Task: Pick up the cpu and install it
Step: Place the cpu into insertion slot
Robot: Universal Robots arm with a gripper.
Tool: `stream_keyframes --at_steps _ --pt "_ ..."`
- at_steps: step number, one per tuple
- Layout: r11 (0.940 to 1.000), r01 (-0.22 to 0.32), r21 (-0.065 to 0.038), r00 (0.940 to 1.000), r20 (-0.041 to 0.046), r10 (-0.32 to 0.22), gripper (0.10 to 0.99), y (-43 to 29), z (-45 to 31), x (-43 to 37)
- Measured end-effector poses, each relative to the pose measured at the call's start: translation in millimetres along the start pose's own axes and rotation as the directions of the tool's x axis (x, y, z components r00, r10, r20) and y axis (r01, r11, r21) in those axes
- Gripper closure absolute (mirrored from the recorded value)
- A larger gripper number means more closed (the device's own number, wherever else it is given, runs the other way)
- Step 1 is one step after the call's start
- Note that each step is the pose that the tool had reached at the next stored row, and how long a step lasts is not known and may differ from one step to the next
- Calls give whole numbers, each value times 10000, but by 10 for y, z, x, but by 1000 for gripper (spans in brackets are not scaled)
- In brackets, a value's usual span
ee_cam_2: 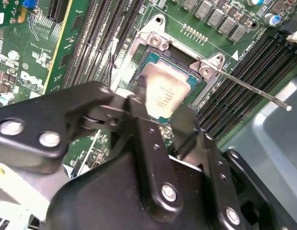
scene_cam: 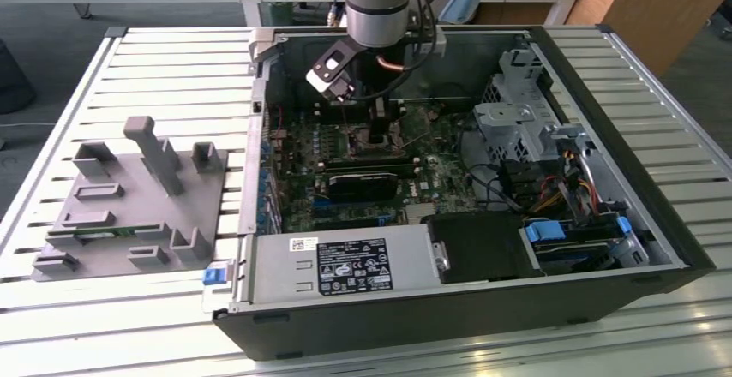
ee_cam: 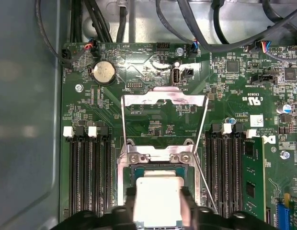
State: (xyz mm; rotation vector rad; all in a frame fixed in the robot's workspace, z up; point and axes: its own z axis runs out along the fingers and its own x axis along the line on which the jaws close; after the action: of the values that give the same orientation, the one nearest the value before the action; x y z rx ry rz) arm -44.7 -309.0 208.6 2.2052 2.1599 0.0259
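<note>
The cpu (ee_cam_2: 164, 91) is a silvery square chip lying level in the open socket (ee_cam_2: 153, 45) on the green motherboard (ee_cam_2: 72, 43). In the first wrist view the cpu (ee_cam: 158, 196) sits inside the socket frame (ee_cam: 158, 158). My gripper (ee_cam_2: 163, 105) (ee_cam: 158, 206) stands straight above it, with its black fingers still open on opposite sides of the chip. The socket's metal load plate (ee_cam: 163, 100) is flipped back. In the exterior view my gripper (scene_cam: 375, 133) reaches down into the case (scene_cam: 458, 308).
The thin socket lever (ee_cam_2: 249, 86) sticks out beside the socket. Memory slots (ee_cam: 86, 172) flank both sides, with a green stick (ee_cam: 254, 177) seated in one. A black fan block (scene_cam: 360, 182), power supply (scene_cam: 343, 266) and drive cage (scene_cam: 515, 120) crowd the case. A grey fixture tray (scene_cam: 126, 197) lies at the exterior view's left.
</note>
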Motion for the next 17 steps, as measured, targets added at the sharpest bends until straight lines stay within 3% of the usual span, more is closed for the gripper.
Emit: stream_keyframes --at_steps 1,3,5,8,10,11,17 --pt "10000 0 0 10000 2 0 624 0 -3 0" --pt "10000 0 0 10000 5 0 741 0 -11 -1" --pt "10000 1 0 10000 8 -1 741 1 -19 -1" --pt "10000 0 0 10000 9 0 914 2 -34 -1" --pt "10000 0 1 10000 9 0 914 2 -45 -1" --pt "10000 0 0 10000 9 0 976 2 -50 -1" --pt "10000 0 0 10000 8 0 976 4 -80 -2"
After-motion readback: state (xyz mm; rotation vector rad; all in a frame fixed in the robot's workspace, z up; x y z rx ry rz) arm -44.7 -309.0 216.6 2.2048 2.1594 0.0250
